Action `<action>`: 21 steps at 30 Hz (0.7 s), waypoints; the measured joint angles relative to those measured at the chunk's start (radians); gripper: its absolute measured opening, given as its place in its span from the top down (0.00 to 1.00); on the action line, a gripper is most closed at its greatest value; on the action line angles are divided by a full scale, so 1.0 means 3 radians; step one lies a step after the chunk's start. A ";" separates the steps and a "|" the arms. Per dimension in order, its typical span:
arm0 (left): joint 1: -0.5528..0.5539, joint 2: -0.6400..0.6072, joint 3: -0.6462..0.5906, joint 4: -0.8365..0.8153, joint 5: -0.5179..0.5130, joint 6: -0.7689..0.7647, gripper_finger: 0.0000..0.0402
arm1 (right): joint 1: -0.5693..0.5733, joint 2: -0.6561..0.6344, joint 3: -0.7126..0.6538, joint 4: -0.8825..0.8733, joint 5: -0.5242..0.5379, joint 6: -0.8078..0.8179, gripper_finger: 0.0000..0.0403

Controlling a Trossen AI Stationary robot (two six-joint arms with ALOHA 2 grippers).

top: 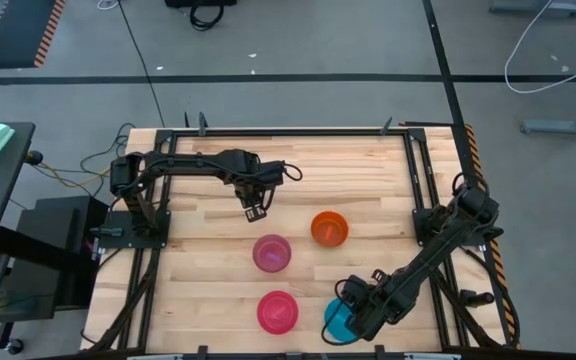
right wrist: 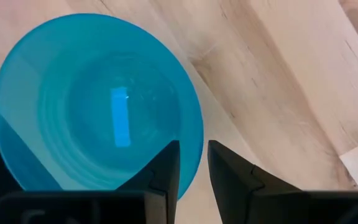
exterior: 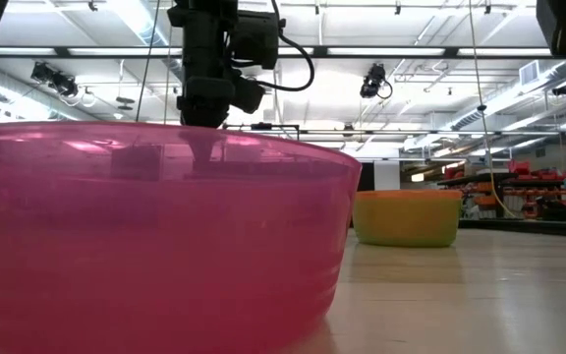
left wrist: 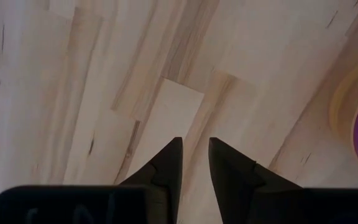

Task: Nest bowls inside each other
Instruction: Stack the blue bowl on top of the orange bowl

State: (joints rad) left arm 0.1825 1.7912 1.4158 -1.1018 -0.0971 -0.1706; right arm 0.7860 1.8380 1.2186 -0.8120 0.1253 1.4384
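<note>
Four bowl spots show on the wooden table. An orange bowl (top: pixel 329 228) stands right of centre, and a purple bowl (top: pixel 271 253) left of it; a yellowish rim (left wrist: pixel 339 102) shows round the purple one. A pink-red bowl (top: pixel 277 311) stands near the front edge and fills the low view (exterior: pixel 155 246). A teal bowl (top: pixel 336 320) stands at the front right. My right gripper (right wrist: pixel 192 171) is part open at its rim. My left gripper (top: pixel 256 212) hangs part open and empty over bare wood, on the far side of the purple bowl. No green bowl shows. My right gripper straddles the teal bowl's rim (right wrist: pixel 197 146) on the side toward the table's right, one finger (right wrist: pixel 169 165) inside the bowl and the other outside. The fingers come from above, pointing down. The bowl is upright, mouth up; I cannot tell whether it is off the table.
Black frame rails (top: pixel 423 180) run along the table's left and right sides by the arm bases. Bare wood (top: pixel 368 170) lies at the far right of the table and between the bowls.
</note>
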 joint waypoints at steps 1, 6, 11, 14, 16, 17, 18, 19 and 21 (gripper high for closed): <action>0.0000 0.0000 0.0000 0.0001 0.0000 0.0001 0.79 | 0.0001 0.0007 0.0000 0.0000 0.0001 0.0000 0.77; -0.0001 0.0000 0.0000 0.0002 0.0000 0.0001 0.78 | 0.0001 0.0092 0.0000 0.0012 0.0014 0.0000 0.77; -0.0001 0.0001 -0.0001 0.0005 0.0000 -0.0001 0.78 | -0.0016 0.0189 0.0000 0.0012 0.0012 -0.0003 0.77; -0.0002 0.0001 0.0000 0.0004 0.0000 -0.0009 0.79 | -0.0027 0.0200 0.0000 0.0010 0.0012 -0.0011 0.77; -0.0013 0.0001 0.0000 0.0000 0.0002 -0.0049 0.80 | -0.0050 0.0200 0.0000 0.0010 0.0009 -0.0065 0.78; -0.0020 0.0001 0.0000 -0.0005 0.0002 -0.0073 0.80 | -0.0059 0.0200 0.0000 0.0010 0.0008 -0.0087 0.80; -0.0027 0.0001 0.0000 -0.0012 0.0002 -0.0080 0.80 | -0.0064 0.0200 0.0000 0.0010 0.0003 -0.0118 0.81; -0.0040 0.0001 0.0000 -0.0022 0.0003 -0.0080 0.80 | -0.0077 0.0200 0.0000 0.0012 0.0001 -0.0163 0.83; -0.0066 0.0001 -0.0001 -0.0074 0.0003 -0.0080 0.81 | -0.0109 0.0200 0.0000 0.0012 0.0001 -0.0254 0.88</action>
State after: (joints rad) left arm 0.1628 1.7916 1.4157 -1.1239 -0.0963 -0.1947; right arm 0.7534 1.8980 1.2186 -0.8085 0.1256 1.3621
